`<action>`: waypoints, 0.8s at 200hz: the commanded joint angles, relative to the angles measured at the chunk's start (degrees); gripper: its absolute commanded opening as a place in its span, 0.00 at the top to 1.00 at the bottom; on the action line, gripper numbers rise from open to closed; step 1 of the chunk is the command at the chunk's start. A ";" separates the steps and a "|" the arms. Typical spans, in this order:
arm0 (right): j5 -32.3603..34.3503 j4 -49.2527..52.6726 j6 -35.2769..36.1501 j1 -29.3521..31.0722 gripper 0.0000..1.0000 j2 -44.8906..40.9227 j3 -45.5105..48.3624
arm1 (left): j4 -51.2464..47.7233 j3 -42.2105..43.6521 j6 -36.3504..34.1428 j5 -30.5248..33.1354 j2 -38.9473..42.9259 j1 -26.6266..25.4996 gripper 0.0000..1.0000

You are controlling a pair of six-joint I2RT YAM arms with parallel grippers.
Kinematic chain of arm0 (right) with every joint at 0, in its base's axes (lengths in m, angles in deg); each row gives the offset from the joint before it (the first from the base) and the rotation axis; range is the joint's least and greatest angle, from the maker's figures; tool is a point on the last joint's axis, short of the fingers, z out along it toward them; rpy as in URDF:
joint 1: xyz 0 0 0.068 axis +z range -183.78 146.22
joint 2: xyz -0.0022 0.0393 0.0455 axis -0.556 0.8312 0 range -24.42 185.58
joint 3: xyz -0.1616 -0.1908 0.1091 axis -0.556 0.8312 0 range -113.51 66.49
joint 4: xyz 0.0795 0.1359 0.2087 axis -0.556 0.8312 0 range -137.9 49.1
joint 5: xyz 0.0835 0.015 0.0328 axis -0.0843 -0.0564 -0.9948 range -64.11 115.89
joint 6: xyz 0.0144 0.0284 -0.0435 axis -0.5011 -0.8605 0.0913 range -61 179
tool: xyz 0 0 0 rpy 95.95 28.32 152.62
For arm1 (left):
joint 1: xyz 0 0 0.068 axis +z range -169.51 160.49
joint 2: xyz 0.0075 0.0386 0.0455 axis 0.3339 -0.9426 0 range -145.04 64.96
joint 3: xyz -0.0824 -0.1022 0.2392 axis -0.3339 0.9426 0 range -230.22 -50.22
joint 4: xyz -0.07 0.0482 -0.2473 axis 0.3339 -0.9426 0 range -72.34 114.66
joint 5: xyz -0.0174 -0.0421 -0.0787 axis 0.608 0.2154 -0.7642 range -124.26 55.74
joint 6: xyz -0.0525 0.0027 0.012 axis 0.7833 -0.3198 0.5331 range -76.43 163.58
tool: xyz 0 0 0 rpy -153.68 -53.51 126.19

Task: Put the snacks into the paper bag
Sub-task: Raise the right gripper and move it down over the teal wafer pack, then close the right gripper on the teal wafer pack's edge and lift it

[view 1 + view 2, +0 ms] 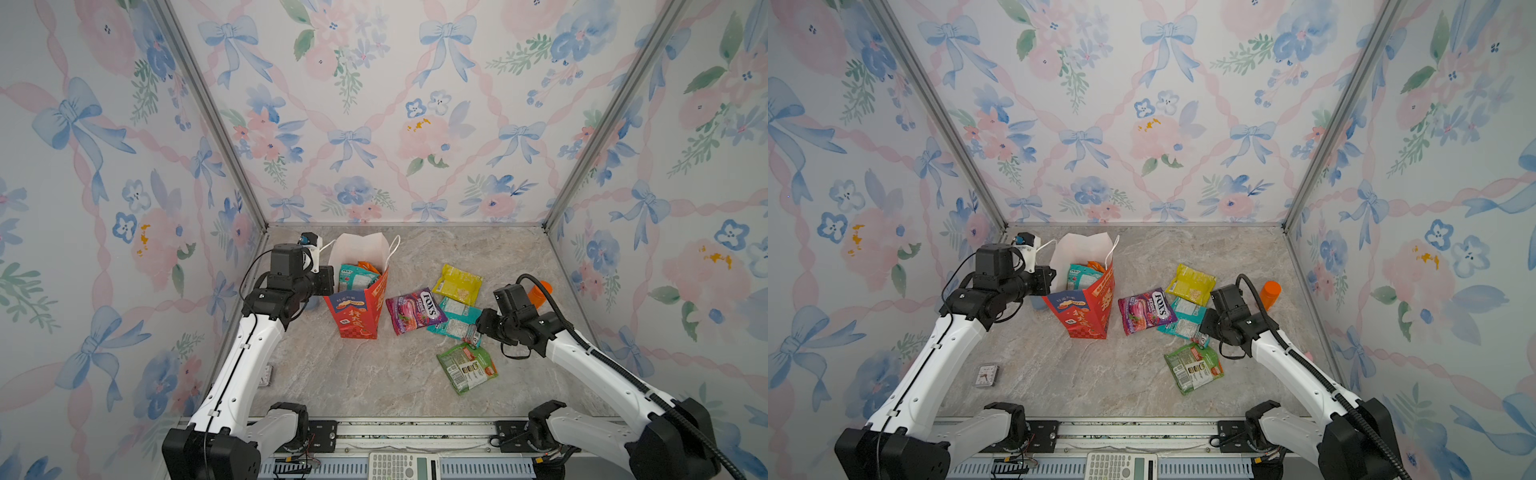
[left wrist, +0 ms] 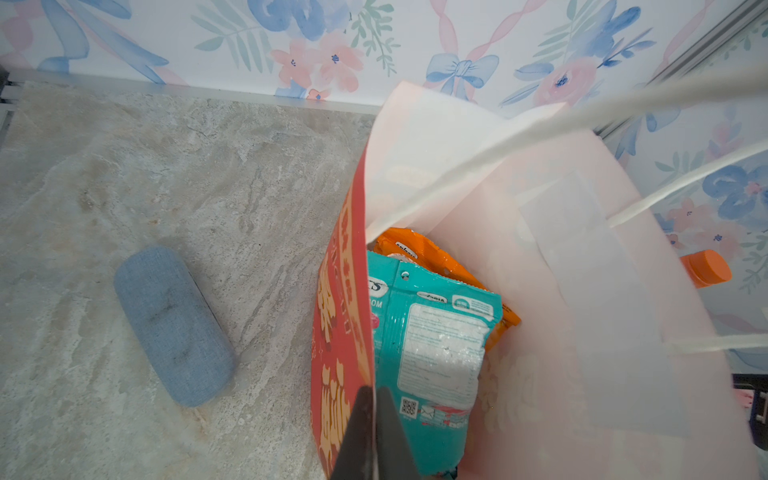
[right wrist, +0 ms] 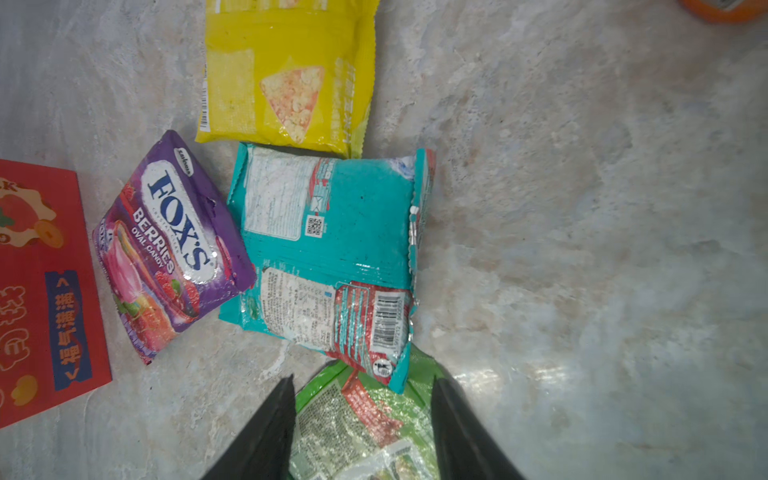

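Bag: paper bag [image 1: 357, 316] stood upright on the tabletop [image 1: 353, 382], with a teal packet [image 2: 436, 332] and an orange packet [image 2: 415, 249] inside.
Left tool [image 2: 372, 392]: pressed together on the bag's red wall (at the rim).
Right tool [image 3: 362, 377]: spread, with the green packet [image 3: 365, 424] showing between its fingers.
Loose snacks: purple packet [image 1: 415, 309], yellow packet [image 1: 457, 284] and teal pair [image 1: 455, 322] lay right of the bag.

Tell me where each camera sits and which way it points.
Top views: high behind the arm bases, facing down; both arms show.
Left wrist: over the paper bag, looking in; left gripper shut on its wall.
Right wrist: looking down at the green packet; right gripper open over it.
All share the paper bag.
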 commanded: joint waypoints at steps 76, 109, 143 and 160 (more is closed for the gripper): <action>-3.24 -11.22 0.01 -4.99 0.50 8.44 3.30 | 0.96 -1.15 -0.91 0.09 0.49 0.20 1.00; -3.82 -13.21 -0.71 -4.99 0.49 11.20 3.83 | 0.98 -1.14 -0.91 0.22 0.48 0.22 1.00; -4.54 -14.17 -1.57 -5.10 0.49 12.94 4.65 | 1.00 -1.19 -0.91 0.23 0.41 0.20 1.00; -4.75 -15.10 -2.22 -5.05 0.49 13.27 5.48 | 0.98 -1.13 -0.91 0.23 0.41 0.20 1.00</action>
